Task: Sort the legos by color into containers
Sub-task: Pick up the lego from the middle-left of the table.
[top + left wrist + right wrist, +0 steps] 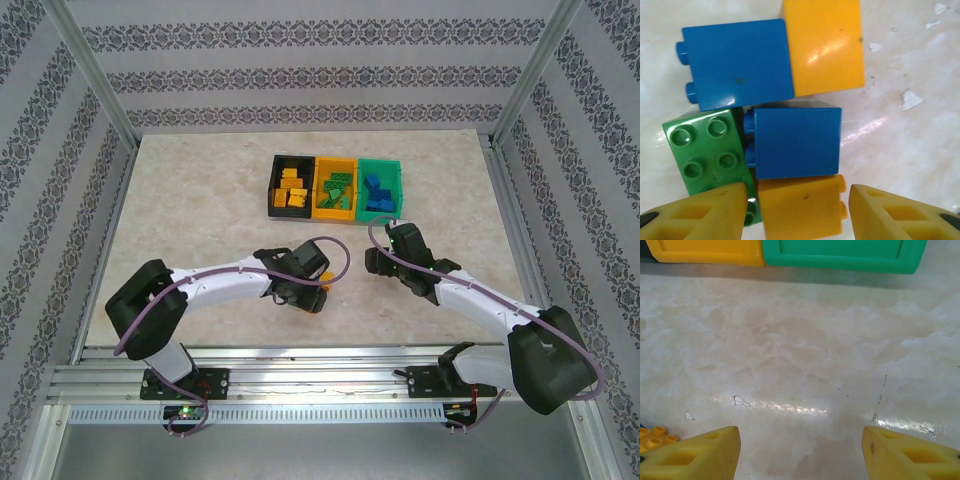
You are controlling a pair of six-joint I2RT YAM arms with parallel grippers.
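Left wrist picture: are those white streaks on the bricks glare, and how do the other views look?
Left wrist: yes, glare on the upper yellow brick and the table. Right wrist: a bright streak on the table, bins slightly soft. Top: even light, no glare.

The left arm (215,285) rose from its base at the near left, folded at a dark raised elbow, and ran its pale forearm rightward toward the middle, with the wrist bent down. The left gripper (305,297) (797,192) pointed downward, its yellow fingers (705,212) parted and the jaws standing partly apart rather than closed. The right arm (480,300) mirrored it from the near right, folding at a bulky dark elbow and stretching leftward and away. The right gripper (380,262) (800,435) hung low and tilted forward, with its jaws spread wide. The two grippers sat near each other without touching. A purple cable (338,248) looped along each arm.
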